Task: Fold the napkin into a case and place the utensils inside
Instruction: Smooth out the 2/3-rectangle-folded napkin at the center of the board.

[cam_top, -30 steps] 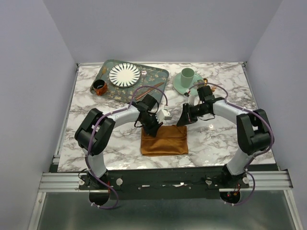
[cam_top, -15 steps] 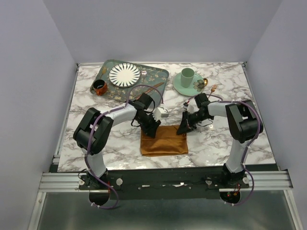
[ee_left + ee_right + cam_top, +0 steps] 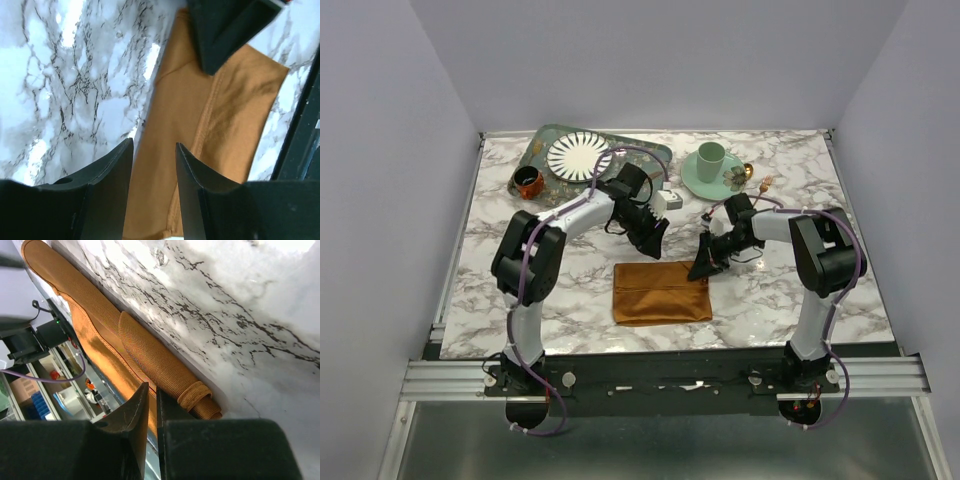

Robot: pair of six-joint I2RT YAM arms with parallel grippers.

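The right gripper [image 3: 704, 268] has its two fingers pressed almost together on the edge of the napkin [image 3: 662, 293], at the cloth's far right corner. In the right wrist view the fingertips [image 3: 144, 392] sit on the top layer of the napkin [image 3: 100, 330], and that corner is rolled up a little just beside them.

The left gripper [image 3: 651, 230] hangs above the table, beyond the napkin and not touching it. Its two fingers [image 3: 117, 160] are spread and there is nothing between them. The rust-orange cloth [image 3: 220, 115] shows below through the gap.

There is one napkin. It is folded to a flat rectangle and lies between the two arms, on the near side of both grippers.

Beyond the right gripper stand one green cup [image 3: 711, 156] on one green saucer [image 3: 700, 180]. Right of the saucer I can see two copper-gold utensils [image 3: 757, 177].

Beyond and left of the left gripper is one patterned tray [image 3: 542, 143] with one striped plate [image 3: 579, 155] on it, and one small brown cup [image 3: 527, 182] at its near left corner.

The table [image 3: 520, 290] is white marble with grey veins. Three plain pale walls [image 3: 650, 60] close it in, and a metal rail [image 3: 660, 375] runs along the near edge.
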